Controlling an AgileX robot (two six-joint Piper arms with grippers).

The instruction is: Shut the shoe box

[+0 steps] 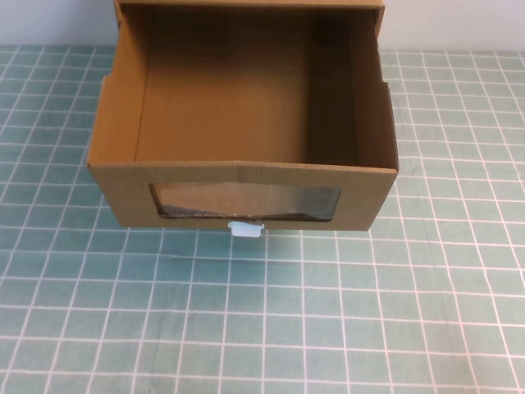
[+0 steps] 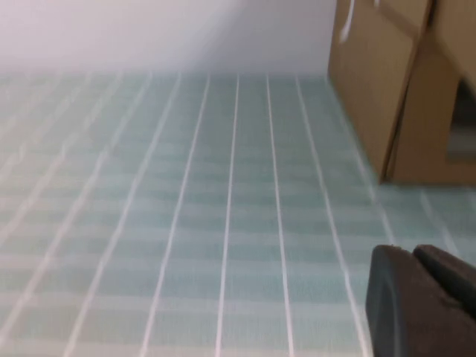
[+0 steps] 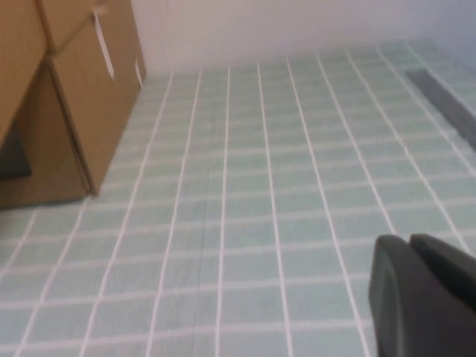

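Note:
The brown cardboard shoe box [image 1: 115,131] stands at the back middle of the table. Its drawer is pulled out toward me and is empty inside. The front panel has a clear window [image 1: 246,202] with a small white pull tab [image 1: 245,230] just below it. Neither gripper shows in the high view. My left gripper [image 2: 413,254] is well above the mat, left of the box [image 2: 379,89], fingers together and holding nothing. My right gripper [image 3: 409,242] is well above the mat, right of the box [image 3: 89,104], fingers together and holding nothing.
A green mat with a white grid [image 1: 328,312] covers the table. A pale wall [image 2: 149,30] runs behind the box. A dark strip [image 3: 446,104] lies at the mat's far right edge.

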